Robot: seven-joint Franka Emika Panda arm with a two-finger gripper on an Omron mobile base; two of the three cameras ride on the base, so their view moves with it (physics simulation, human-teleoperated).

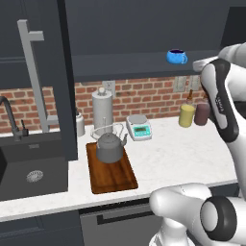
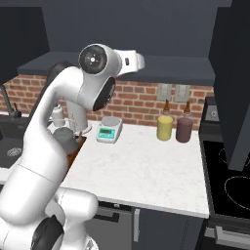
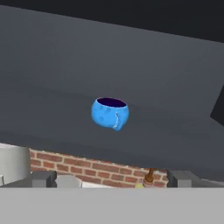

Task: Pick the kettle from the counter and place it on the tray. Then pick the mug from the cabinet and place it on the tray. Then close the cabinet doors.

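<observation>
The kettle (image 1: 110,148) is already set on the tray (image 1: 113,179); the mug (image 3: 110,113) is seen on the cabinet (image 1: 144,33) shelf. With the pincer (image 3: 111,179) held wide open and empty, it should be advanced level and centred on the mug's body, clear of the handle.

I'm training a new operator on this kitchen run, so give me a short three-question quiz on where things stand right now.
1. True or false: the kettle sits on the tray.
2. Where is the mug? A) on the counter B) on the cabinet shelf C) in the sink
3. Fill in: the pincer is ____ and holds nothing.

Key:
1. True. The kettle stands on the far half of the tray.
2. B. The mug sits on the cabinet shelf, and the hand view shows it straight ahead with its handle toward the camera.
3. Open. Its tips stand wide apart, short of the mug.
</observation>
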